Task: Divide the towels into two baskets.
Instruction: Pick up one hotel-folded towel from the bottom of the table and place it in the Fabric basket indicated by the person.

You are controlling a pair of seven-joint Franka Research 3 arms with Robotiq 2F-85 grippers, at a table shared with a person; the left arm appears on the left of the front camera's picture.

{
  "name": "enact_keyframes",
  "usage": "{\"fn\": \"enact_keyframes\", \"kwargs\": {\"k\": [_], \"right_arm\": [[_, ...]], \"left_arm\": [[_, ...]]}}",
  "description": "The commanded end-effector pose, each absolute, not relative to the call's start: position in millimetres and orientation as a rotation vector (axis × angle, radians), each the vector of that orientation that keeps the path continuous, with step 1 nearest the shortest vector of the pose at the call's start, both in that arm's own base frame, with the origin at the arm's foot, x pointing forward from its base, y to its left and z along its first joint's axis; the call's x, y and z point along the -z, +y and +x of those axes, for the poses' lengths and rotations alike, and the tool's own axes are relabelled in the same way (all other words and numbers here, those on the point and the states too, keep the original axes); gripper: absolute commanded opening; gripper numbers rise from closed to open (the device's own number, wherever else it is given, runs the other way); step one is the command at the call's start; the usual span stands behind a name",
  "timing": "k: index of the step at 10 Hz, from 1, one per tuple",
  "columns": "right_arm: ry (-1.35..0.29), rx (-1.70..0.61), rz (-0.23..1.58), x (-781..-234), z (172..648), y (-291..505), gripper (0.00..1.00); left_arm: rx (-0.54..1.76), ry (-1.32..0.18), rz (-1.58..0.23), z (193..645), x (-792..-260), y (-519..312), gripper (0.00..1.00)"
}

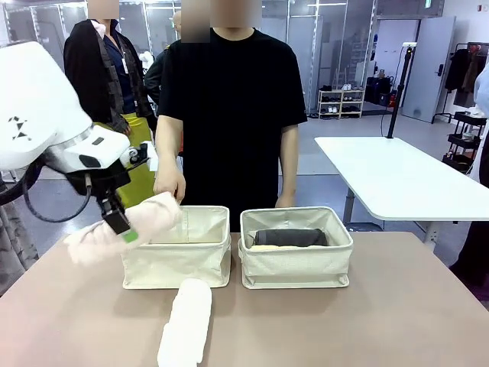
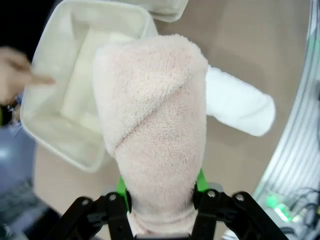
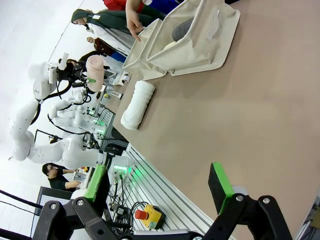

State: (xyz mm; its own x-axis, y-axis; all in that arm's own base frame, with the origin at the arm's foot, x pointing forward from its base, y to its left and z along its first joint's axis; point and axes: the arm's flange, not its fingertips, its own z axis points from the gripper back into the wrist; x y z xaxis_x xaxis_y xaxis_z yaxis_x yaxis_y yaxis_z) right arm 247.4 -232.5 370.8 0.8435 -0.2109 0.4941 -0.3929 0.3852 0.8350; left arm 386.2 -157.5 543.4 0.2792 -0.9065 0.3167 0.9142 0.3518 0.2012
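Towels here are soft terry rolls, probably light, easily squashed and in no way fragile.

From the front, the pink towel (image 1: pixel 157 215) is in the air at the left basket (image 1: pixel 176 267), tilted, with its right end about level with that basket's left rim. The left gripper (image 1: pixel 124 228) pinches it across the roll, somewhat left of its middle. A person's hand (image 1: pixel 170 183) is at the basket's far rim. The right basket (image 1: pixel 298 269) holds the dark grey towel (image 1: pixel 290 238), with the pale yellow towel (image 1: pixel 263 248) just showing beside it. The white towel (image 1: pixel 186 321) lies on the table, near side, in front of the left basket.

The left wrist view shows the green pads (image 2: pixel 200 181) pressed into the pink terry on both sides, so the roll is dented but stays wound. Beyond it the left basket stands open, with nothing in the part that shows.

In the right wrist view the right gripper (image 3: pixel 157 185) is spread wide with nothing between its jaws, above bare table well away from the baskets.

I judge that a squeeze across the middle of a roll suits these best. A grip near one end would let the rest sag, and pinching a loose flap could unwind it. The white towel should take the same hold.
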Motion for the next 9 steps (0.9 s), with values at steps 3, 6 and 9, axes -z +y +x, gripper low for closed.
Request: {"fn": "enact_keyframes", "kwargs": {"k": [3, 6, 9], "right_arm": [[-0.603, -0.131, 1.193, -372.7, 244.3, -231.4, 1.0], [-0.603, -0.131, 1.193, -372.7, 244.3, -231.4, 1.0], [-0.603, -0.131, 1.193, -372.7, 244.3, -231.4, 1.0]], "left_arm": [[1.221, -0.409, -0.022, 386.2, -543.4, -157.5, 0.55], [1.511, -0.431, 0.034, 392.2, -546.4, -181.3, 0.55], [1.914, -0.334, 0.185, 452.7, -541.2, -203.6, 0.55]]}}
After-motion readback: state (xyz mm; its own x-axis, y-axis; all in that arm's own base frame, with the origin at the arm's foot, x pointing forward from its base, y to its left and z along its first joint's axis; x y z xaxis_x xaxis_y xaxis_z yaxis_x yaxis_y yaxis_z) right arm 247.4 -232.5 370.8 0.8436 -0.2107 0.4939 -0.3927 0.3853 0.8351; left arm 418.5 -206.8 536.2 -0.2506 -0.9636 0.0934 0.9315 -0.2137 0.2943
